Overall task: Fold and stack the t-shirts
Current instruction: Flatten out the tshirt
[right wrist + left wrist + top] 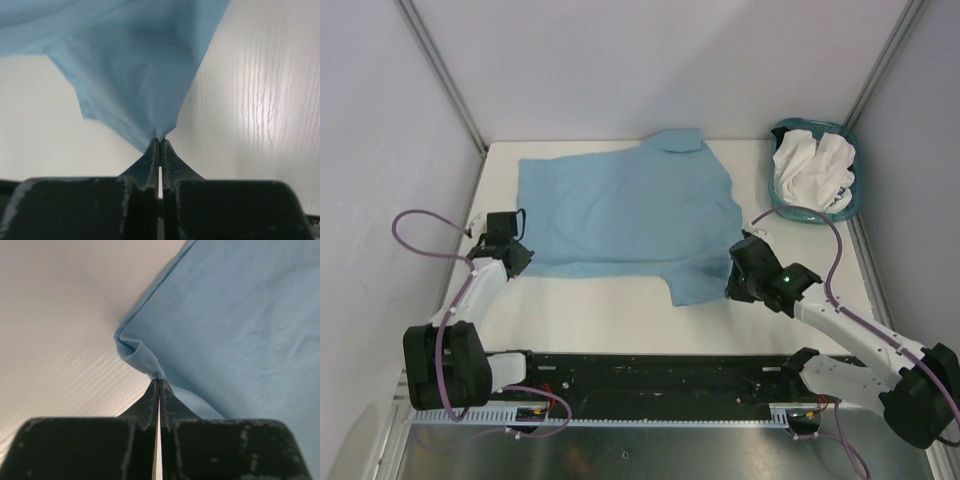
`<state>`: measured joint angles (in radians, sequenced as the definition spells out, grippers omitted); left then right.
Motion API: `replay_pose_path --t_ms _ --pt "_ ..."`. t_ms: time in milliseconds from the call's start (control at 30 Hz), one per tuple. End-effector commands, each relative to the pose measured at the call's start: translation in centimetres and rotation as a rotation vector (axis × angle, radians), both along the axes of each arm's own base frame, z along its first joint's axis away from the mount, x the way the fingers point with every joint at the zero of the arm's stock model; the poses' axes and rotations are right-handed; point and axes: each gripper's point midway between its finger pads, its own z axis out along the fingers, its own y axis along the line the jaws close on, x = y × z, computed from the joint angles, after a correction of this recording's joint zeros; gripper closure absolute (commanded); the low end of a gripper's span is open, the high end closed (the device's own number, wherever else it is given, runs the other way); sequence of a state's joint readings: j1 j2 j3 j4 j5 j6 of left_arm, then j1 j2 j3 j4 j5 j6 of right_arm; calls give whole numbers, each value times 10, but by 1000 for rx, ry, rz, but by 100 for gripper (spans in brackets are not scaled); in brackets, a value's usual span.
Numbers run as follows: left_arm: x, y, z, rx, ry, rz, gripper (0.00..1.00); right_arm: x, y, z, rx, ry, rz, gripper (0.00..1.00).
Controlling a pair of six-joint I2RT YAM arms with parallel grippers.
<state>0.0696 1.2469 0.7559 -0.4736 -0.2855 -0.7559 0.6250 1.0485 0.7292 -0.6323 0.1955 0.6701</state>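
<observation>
one high view down over the table point(600, 310), two close wrist views, all on the light blue t-shirt point(620, 210)

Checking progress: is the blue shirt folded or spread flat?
Spread out, unfolded: the shirt lies flat across the table, with the left gripper and right gripper each shut on an edge.

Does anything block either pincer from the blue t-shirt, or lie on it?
Nothing visible. The left pincer and right pincer are shut on the near edge of the light blue t-shirt; its top is bare. The basket of white shirts sits apart.
</observation>
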Motion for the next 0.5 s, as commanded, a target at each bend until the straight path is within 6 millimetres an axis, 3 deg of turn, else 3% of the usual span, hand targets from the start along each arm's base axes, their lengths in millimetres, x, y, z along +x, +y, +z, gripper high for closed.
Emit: replay_pose_path --t_ms 0,233,467 --pt "-18 8 -1 -3 -28 100 99 -35 2 -2 0 86 9 100" --pt "-55 22 -23 12 11 244 98 -58 40 -9 19 110 110 100" --pt "-61 29 -30 37 45 275 100 -51 57 -13 24 100 152 100"
